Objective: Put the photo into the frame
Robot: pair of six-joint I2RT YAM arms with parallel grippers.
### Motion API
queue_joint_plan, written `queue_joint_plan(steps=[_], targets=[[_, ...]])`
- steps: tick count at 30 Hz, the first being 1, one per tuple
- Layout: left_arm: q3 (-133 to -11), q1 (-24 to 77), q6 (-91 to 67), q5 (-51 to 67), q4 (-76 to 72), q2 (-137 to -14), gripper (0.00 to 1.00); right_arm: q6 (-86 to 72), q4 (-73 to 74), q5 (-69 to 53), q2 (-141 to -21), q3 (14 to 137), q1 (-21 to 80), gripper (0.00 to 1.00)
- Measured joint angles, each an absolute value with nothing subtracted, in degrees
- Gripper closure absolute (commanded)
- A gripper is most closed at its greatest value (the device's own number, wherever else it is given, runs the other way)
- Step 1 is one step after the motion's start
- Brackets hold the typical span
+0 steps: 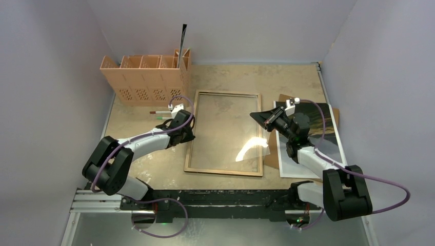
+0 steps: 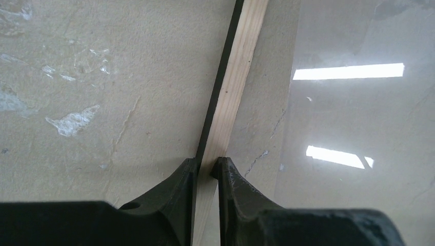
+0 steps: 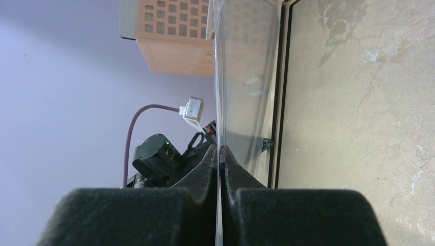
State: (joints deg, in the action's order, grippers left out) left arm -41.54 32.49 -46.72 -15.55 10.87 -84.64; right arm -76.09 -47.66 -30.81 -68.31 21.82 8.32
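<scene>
Top external, one frame [image 1: 223, 171], one photo [image 1: 328, 130], one pane [image 1: 250, 148]

No text, label, brand, number or sign can be read in any of the three views.
</scene>
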Motion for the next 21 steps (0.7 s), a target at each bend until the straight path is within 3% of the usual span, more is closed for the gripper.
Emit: queue_joint_plan(steps=[4,10,14,21], targets=[[-41.3,32.3,-47.4,-13.7,12.2,-83.7,0.93,-75.9,-47.7,-30.2,-68.2,21.8,8.6,1.00],[-41.3,31.8,-47.5,-11.3,14.7,-82.1,0.72,-75.2,-46.2,-28.9,-66.8,21.8,8.6,1.00],[-41.3,31.5,-47.4,-10.8,15.1,-81.4,0.65,-74.3,-45.4,-27.9,-65.3,21.8,8.6,1.00],[-40.6,30.9,-47.4,-9.7,14.4,-81.5,0.67,-73.7,-44.8,-27.7,-65.2,21.8,8.6,1.00]])
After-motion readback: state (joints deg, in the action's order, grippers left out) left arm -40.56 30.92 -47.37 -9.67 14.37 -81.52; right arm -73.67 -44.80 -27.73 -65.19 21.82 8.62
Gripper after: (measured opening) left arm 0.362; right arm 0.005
